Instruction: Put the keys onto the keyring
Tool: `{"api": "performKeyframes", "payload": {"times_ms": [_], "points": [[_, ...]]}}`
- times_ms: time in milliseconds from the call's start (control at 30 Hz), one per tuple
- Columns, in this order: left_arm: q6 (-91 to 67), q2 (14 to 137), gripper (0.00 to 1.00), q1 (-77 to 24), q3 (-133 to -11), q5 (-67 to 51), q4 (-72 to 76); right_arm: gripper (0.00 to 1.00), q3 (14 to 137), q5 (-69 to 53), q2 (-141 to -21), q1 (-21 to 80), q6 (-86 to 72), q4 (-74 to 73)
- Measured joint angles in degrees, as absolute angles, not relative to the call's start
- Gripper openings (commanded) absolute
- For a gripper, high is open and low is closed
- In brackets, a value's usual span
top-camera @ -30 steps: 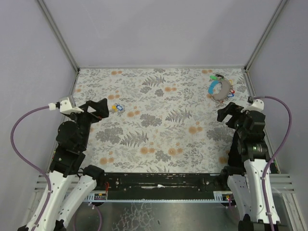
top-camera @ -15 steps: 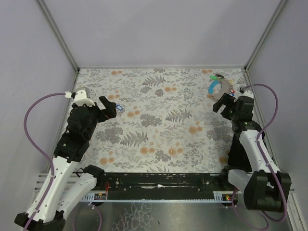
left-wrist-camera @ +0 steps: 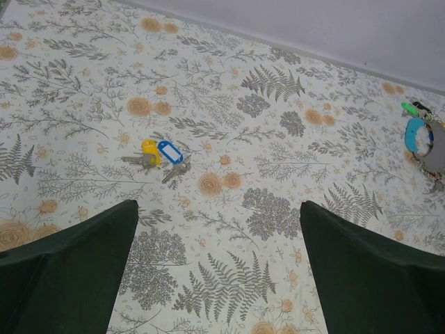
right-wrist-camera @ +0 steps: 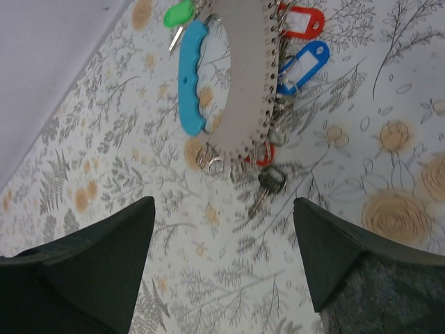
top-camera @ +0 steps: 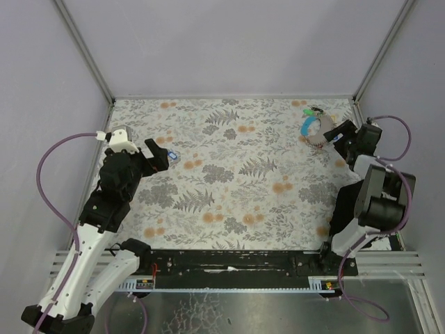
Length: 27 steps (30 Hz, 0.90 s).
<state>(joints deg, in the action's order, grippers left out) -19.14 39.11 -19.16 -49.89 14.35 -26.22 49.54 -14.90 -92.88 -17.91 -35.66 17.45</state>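
Grey walls (top-camera: 229, 49) are seen around a table that is covered by a floral cloth (top-camera: 229, 181) in grey and orange.

The left gripper (left-wrist-camera: 219, 205) is held above the left part of the cloth; its fingers (left-wrist-camera: 76, 264) are spread wide and nothing is held between them. Ahead of it, a little to the left of its middle line, two loose keys (left-wrist-camera: 158, 156) are lying flat on the cloth, touching each other; one is marked by a yellow cap (left-wrist-camera: 149, 147) and the other by a blue cap (left-wrist-camera: 169, 151). In the top view these keys (top-camera: 169, 156) are found just beside the left gripper (top-camera: 158, 154), but no contact is shown.

The right gripper (right-wrist-camera: 224, 202) is placed at the far right corner; its fingers (right-wrist-camera: 104, 257) are also spread wide, and nothing is gripped. Just beyond the fingertips the keyring (right-wrist-camera: 240, 149) is lying on the cloth, well apart from the loose keys. A light-blue strap (right-wrist-camera: 191, 76) is curved beside a grey tag (right-wrist-camera: 243, 69); a green tab (right-wrist-camera: 179, 14), a red tab (right-wrist-camera: 302, 21) and a blue tab (right-wrist-camera: 306, 59) are hung around it; several small rings and a dark-headed key (right-wrist-camera: 268, 184) are gathered at its near end. Whether the right gripper (top-camera: 341, 132) touches the keyring (top-camera: 316, 129) cannot be told from above.
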Motion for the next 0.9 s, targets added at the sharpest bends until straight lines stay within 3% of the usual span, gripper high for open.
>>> {"api": "performKeyframes", "payload": {"times_ms": [333,800,900], "points": [[-18.5,40.1,1.00,-18.9,-49.9,14.2,-26.3,0.72,60.1,-21.0,-111.9,-21.7,-40.8,21.9],[-18.5,40.8,1.00,-18.2,-49.9,13.7,-26.3,0.65,65.5,-29.1,-121.2,-22.0,-46.4,29.1],[-18.5,40.8,1.00,-18.2,-49.9,13.2,-26.3,0.56,65.9,-30.0,-122.1,-22.0,-47.3,30.2]]}}
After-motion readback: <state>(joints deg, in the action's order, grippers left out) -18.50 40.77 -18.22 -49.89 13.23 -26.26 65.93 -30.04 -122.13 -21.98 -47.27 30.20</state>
